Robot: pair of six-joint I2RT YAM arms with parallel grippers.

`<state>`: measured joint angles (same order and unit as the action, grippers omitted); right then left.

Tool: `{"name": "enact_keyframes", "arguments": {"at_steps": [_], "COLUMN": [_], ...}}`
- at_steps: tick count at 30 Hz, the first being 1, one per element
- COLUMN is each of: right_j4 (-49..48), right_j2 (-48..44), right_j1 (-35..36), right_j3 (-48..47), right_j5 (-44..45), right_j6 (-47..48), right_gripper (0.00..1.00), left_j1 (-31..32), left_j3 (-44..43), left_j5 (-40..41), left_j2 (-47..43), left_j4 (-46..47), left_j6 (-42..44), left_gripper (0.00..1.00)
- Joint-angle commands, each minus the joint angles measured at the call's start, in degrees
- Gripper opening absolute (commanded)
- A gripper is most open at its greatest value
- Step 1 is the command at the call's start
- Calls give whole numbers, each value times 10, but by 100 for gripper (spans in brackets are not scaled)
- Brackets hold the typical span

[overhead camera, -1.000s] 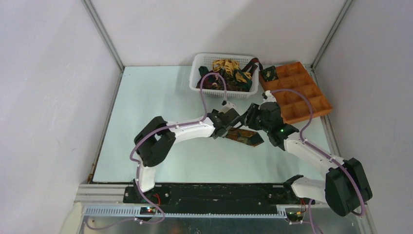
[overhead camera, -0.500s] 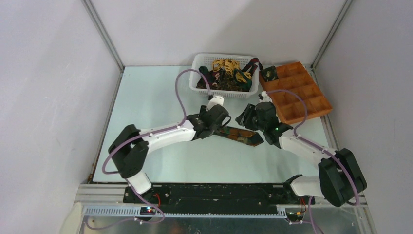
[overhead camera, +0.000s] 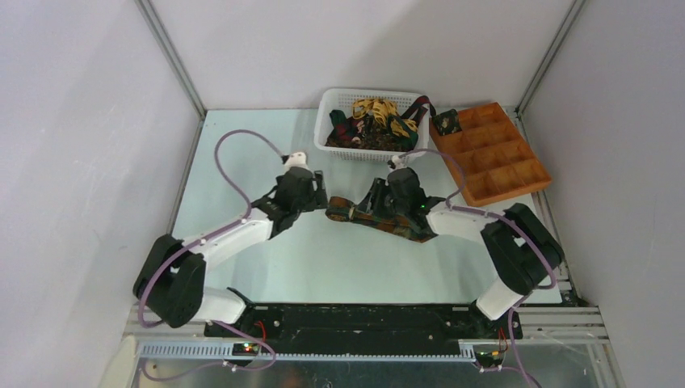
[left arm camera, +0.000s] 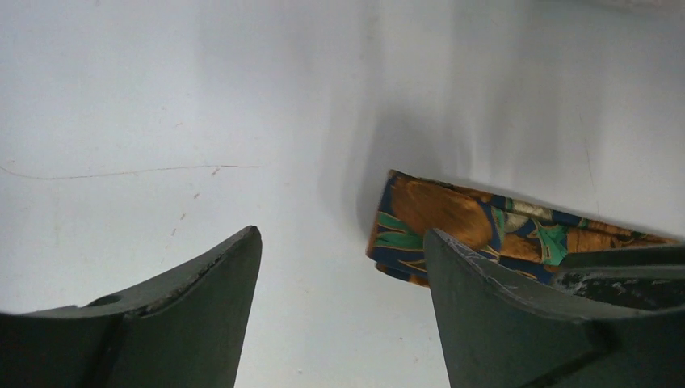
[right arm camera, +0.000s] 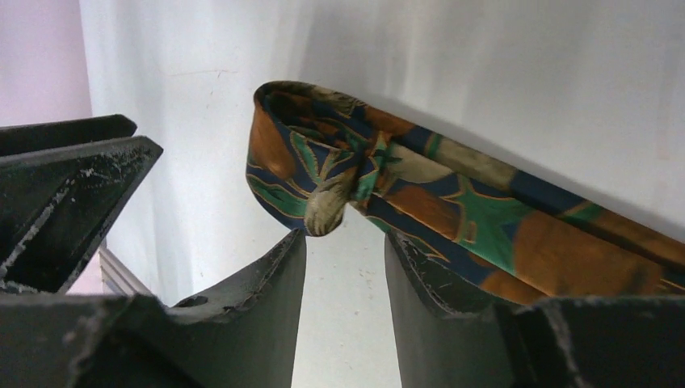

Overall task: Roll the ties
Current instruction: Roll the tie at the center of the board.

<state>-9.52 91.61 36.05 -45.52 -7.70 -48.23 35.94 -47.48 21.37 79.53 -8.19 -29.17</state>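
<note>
A dark green, brown and orange patterned tie (overhead camera: 404, 226) lies across the middle of the table, its left end folded over (right arm camera: 323, 158). My right gripper (overhead camera: 365, 208) sits low over that end, open. Only table shows between its fingers (right arm camera: 345, 235), and the fold hangs just past the tips. My left gripper (overhead camera: 320, 196) stands open just left of the tie's end (left arm camera: 420, 218), with nothing between its fingers (left arm camera: 341, 233). More ties (overhead camera: 376, 117), yellow-gold and dark ones, fill the basket. A small dark rolled tie (overhead camera: 446, 122) sits in the tray's far-left compartment.
The white plastic basket (overhead camera: 325, 121) stands at the back centre. The orange-brown compartment tray (overhead camera: 505, 158) lies to its right by the right wall. Both arms' purple cables loop above the table, and white walls close in three sides.
My left gripper has drawn back to the left and opened wider. My right gripper has moved left to the tie's left end. The tie now reaches further left, with that end folded.
</note>
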Motion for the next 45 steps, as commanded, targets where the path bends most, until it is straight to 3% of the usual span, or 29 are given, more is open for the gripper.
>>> {"name": "enact_keyframes", "arguments": {"at_steps": [1, 7, 10, 12, 13, 15, 17, 22, 26, 34, 45], "right_j4": [-55, -61, -47, -32, -15, 40, 114, 226, 240, 258, 276], "right_j2": [45, 78, 68, 50, 38, 30, 38, 90, 122, 191, 234], "right_j1": [18, 27, 27, 23, 23, 21, 19, 23, 38, 61, 77], "right_j3": [-45, -68, -71, -77, -80, -108, -156, -252, -287, -351, -384], "right_j5": [-28, -40, -42, -54, -60, -62, -66, -115, -140, -124, -84], "right_j6": [-25, -27, 21, 100, 159, 249, 331, 543, 623, 692, 713], "right_gripper": [45, 44, 46, 54, 70, 93, 99, 99, 99, 100, 99], "left_j1": [-58, -86, -90, -97, -104, -118, -133, -162, -174, -193, -195], "left_j3": [52, 79, 86, 89, 90, 96, 106, 124, 133, 144, 156], "left_j5": [-103, -135, -129, -121, -120, -120, -124, -127, -123, -127, -130], "left_j2": [-47, -43, -43, -50, -56, -69, -82, -113, -134, -151, -150], "left_j4": [107, 137, 135, 126, 120, 114, 114, 108, 101, 89, 92], "left_j6": [-32, -49, -62, -69, -69, -76, -81, -79, -73, -61, -54], "left_gripper": [81, 81, 80, 80, 80, 80, 80, 80, 81, 81, 81]}}
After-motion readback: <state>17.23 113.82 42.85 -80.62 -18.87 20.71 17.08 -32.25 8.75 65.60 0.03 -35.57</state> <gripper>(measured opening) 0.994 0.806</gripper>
